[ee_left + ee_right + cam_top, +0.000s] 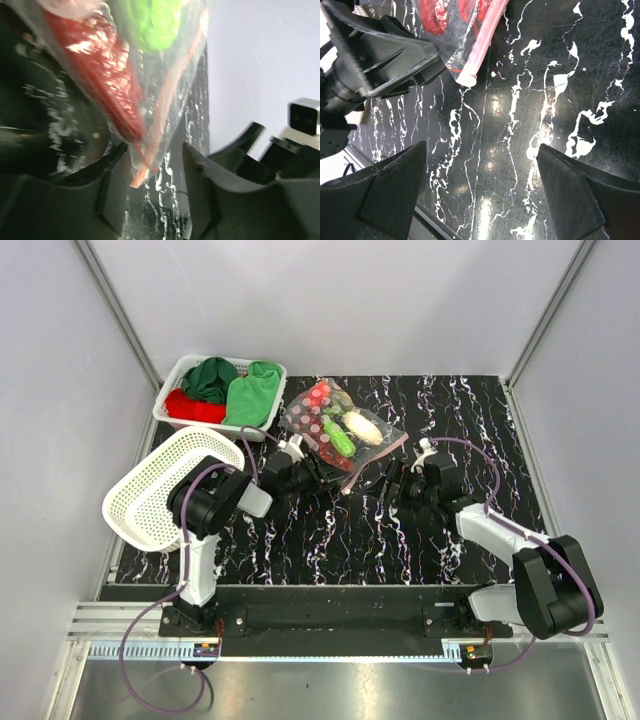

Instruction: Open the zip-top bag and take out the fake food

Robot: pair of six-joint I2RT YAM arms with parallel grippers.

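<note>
The bag (380, 445), lying mid-counter (420, 540), is nearest the left arm, its near corner flanked by the part-open, unclamped left fingers (205, 190), while the right fingers (390, 190) are held wide open just short of the zip strip (485, 35).

I count one zip-top bag (345, 432), two white baskets (150, 498), two green cloths (250, 392), one red cloth (192, 407) and two robot arms (200, 560).

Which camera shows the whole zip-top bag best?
Top external: the zip-top bag lies in full view, fake food inside. Left wrist shows only a blurred corner; right wrist only a corner with its pink zip strip.
</note>
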